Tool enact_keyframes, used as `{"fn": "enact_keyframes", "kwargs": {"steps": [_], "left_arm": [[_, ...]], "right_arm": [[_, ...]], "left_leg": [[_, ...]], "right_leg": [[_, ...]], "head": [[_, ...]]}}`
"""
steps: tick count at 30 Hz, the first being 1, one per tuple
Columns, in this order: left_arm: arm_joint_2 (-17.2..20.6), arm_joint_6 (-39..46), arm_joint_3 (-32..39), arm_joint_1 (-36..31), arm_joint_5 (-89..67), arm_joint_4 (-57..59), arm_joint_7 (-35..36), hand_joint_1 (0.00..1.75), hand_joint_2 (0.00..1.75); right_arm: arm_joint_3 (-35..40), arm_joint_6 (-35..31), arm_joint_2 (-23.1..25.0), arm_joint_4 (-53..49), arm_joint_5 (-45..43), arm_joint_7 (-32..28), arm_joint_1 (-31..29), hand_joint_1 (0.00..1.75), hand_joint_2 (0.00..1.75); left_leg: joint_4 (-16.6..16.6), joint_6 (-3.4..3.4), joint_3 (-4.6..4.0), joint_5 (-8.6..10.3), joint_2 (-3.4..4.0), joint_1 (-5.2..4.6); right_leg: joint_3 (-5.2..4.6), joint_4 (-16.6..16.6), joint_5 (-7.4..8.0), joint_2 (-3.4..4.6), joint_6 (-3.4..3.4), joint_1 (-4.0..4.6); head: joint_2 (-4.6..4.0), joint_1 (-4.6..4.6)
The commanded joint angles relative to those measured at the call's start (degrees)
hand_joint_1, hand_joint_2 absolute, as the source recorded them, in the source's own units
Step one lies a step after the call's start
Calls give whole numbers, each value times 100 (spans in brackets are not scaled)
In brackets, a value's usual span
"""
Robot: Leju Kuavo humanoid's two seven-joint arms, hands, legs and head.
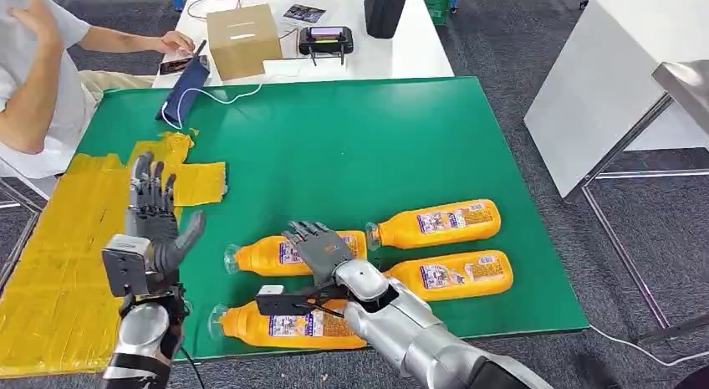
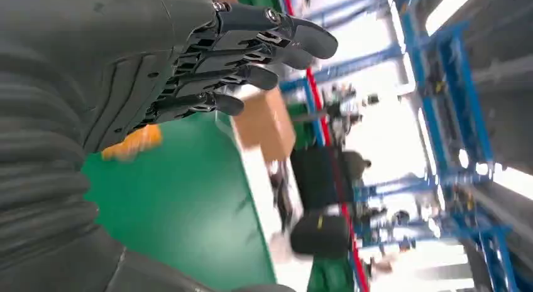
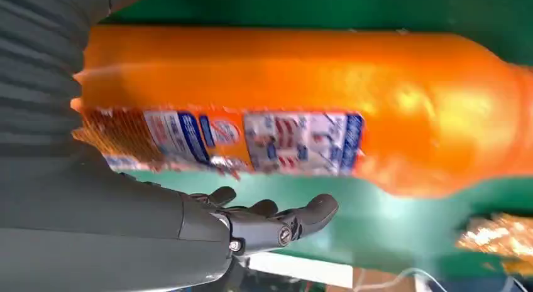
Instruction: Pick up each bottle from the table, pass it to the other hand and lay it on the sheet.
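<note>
Spread and empty, the right hand (image 1: 319, 248) hovers over the orange plastic bottle (image 1: 294, 254) lying crosswise; the left hand (image 1: 155, 217), likewise spread, waits over the yellow sheet (image 1: 58, 263).

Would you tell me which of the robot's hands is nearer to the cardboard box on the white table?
Left. The left hand is raised over the yellow sheet, on the box's side; the right hand hovers over a bottle, farther from it.
</note>
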Motion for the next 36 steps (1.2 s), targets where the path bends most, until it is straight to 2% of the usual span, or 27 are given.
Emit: {"fn": "enact_keyframes", "kwargs": {"steps": [1,7,11,14,15,16,17,21,23,28,31,32,33,34,35,36], "left_arm": [[213,152,842,-302,8,111,-10,0,175],[144,125,954,-233,21,150,-31,0,175],[128,126,946,-227,23,169,-32,0,175],[83,53,901,-266,4,312,-7,0,175],[66,43,886,-269,3,354,-5,0,175],[57,28,871,-283,4,402,-3,0,175],[44,15,849,-299,4,451,-3,0,175],[37,18,842,-308,5,469,-3,0,175],[37,18,842,-308,5,469,-3,0,175],[16,-98,787,-333,43,502,6,0,175],[1,-158,693,-271,67,436,-10,0,175],[0,-163,647,-237,65,401,-9,0,175],[10,-165,599,-197,75,372,-12,0,175],[15,-171,569,-172,98,356,-19,0,175],[36,-169,514,-149,118,349,-38,0,175],[41,-163,485,-142,124,346,-52,0,175]], "right_arm": [[-18,-43,19,772,199,274,-287,0,175],[-14,77,34,975,417,683,-371,0,175],[-16,82,30,982,423,691,-376,0,175],[-147,187,30,1135,499,1053,-441,2,175],[-189,207,21,1165,506,1103,-457,54,175],[-234,203,11,1188,514,1128,-471,140,175],[-283,198,-4,1212,536,1113,-489,154,175],[-297,201,-11,1214,539,1101,-496,154,175],[-297,201,-11,1214,539,1101,-496,154,175],[-471,-25,-69,1154,548,1114,-499,171,175],[-923,-1704,-239,834,523,715,-259,175,175],[-1208,-2562,-319,577,383,404,-81,175,175],[-1599,-3019,-427,71,559,135,133,175,175],[-2122,-3019,-487,-697,889,-111,472,175,175],[-3273,-3019,-270,-1623,1340,-863,968,175,175],[-3897,-3019,-73,-2173,1427,-1425,1175,175,175]], "left_leg": [[4,-6,12,-7,-18,9],[0,-5,10,-2,-19,5],[0,-5,13,-2,-23,6],[-1,-8,22,-4,-32,10],[2,-8,21,-4,-35,10],[-3,-6,21,0,-33,6],[-3,-7,26,-1,-36,7],[-2,-4,19,3,-21,1],[-2,-7,27,0,-36,8],[-1,-5,26,2,-34,7],[-3,-3,24,5,-35,4],[-3,-4,29,3,-50,10],[-4,-3,24,5,-44,7],[-3,-2,17,5,-33,3],[-2,-3,24,0,-47,6],[-3,-5,17,0,-33,7]], "right_leg": [[15,0,-7,31,-11,3],[12,-1,-5,17,-8,0],[17,-3,-5,18,-8,0],[27,-5,-8,25,-12,3],[27,-2,-9,25,-13,2],[25,-5,-7,14,-9,0],[29,-5,-7,18,-11,0],[17,-3,-2,7,-6,-3],[29,-5,-6,15,-12,1],[27,-5,3,12,-23,1],[25,-6,4,2,-21,-1],[36,-10,1,3,-24,3],[29,-10,3,-4,-21,2],[17,-7,5,0,-19,-1],[29,-9,-1,4,-22,0],[20,-8,1,7,-22,3]], "head": [[0,2],[0,0],[0,0],[0,0],[0,0],[0,0],[0,0],[0,0],[0,0],[0,0],[0,0],[0,0],[0,0],[0,2],[0,0],[0,2]]}}
